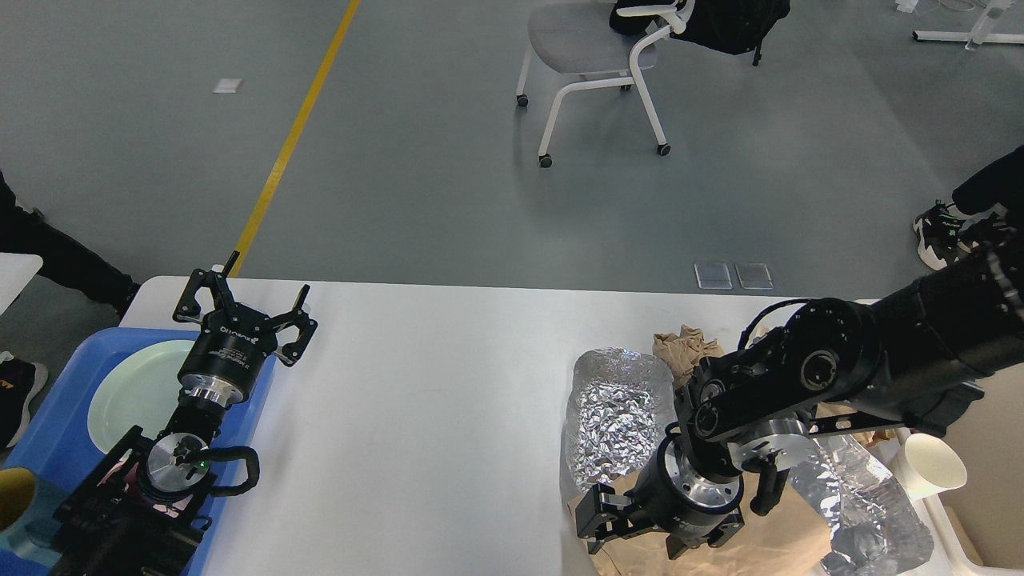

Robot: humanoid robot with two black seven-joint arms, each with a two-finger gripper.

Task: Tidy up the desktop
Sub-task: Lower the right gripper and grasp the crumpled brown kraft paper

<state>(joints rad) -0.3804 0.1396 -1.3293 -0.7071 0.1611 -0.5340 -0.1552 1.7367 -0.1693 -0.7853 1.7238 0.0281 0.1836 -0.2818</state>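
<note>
Where the desktop point(432, 384) meets its near edge on the right, the right gripper point(632, 532) points down onto a brown paper bag point(768, 544), its fingers spread, though I cannot tell if they touch it. Just beyond lie a crumpled foil sheet point(612, 408) and a wad of brown paper point(684, 348). Toward the far left corner, the left gripper point(244, 308) hovers spread wide above the blue tray point(60, 424), beside a pale plate point(132, 388).
</note>
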